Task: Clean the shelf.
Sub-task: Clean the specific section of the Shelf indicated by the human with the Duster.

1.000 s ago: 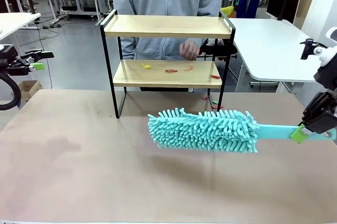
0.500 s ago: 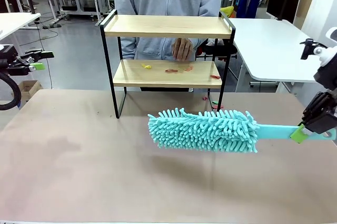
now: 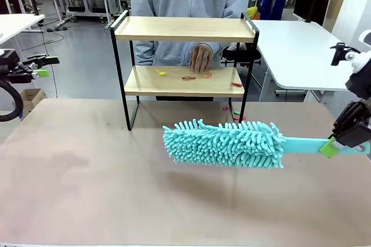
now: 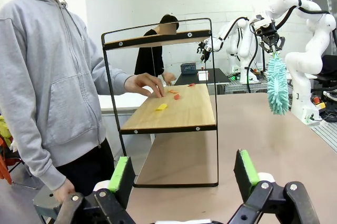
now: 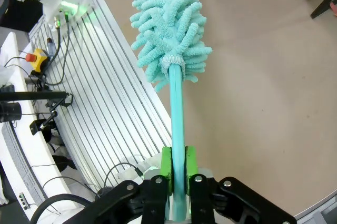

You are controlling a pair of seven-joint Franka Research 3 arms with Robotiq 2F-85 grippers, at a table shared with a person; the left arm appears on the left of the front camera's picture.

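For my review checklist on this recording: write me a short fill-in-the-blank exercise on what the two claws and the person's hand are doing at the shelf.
1. The right claw is shut on the ____ of the teal duster.
2. The person's hand reaches onto the ____ board of the shelf.
3. The left claw stands ____ and holds nothing.

Missing words: handle; lower; open.
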